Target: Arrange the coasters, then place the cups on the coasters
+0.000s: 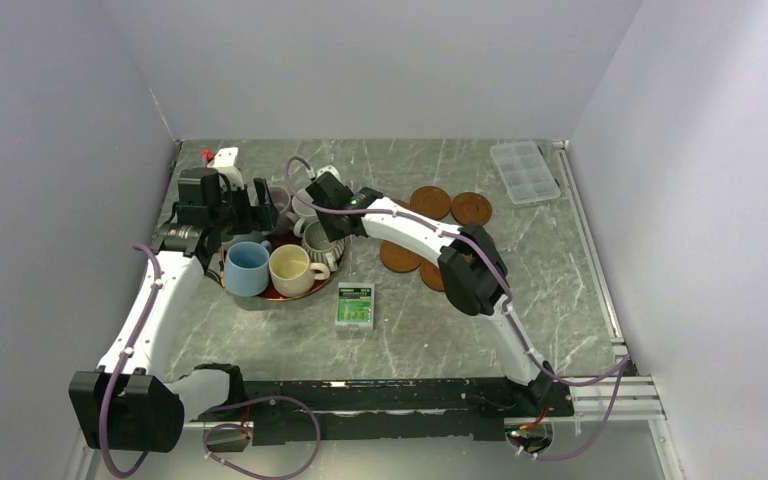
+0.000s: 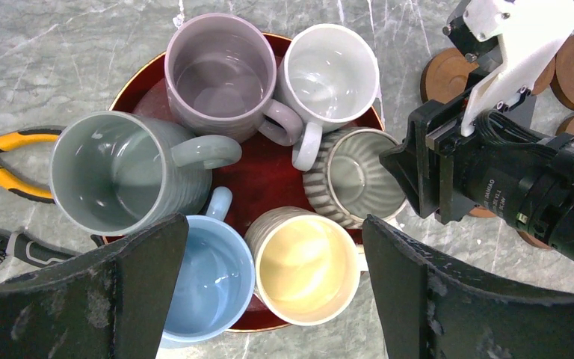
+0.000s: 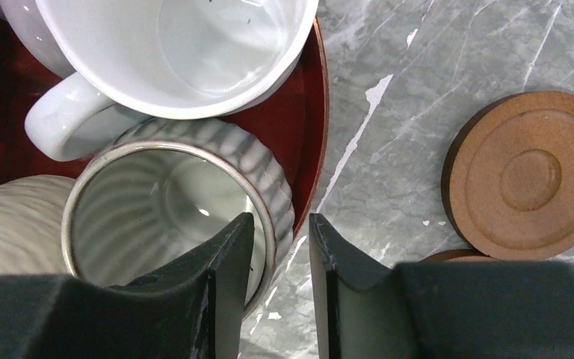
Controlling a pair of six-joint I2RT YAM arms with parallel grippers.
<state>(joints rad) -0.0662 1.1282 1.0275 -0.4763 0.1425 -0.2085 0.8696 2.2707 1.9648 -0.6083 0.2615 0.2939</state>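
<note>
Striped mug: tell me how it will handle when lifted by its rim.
The striped mug looks like glazed ceramic, so probably rigid, weighty and slippery. The right pincer straddles only one wall, so it may tilt when raised. The white mug and cream mug crowd it, so lifting could nudge them.

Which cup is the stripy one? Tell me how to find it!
Look for the dark-red round tray on the marble table. At its right edge, beside the white mug, stands the striped mug: the only one with grey-and-white ridges down its sides.
</note>
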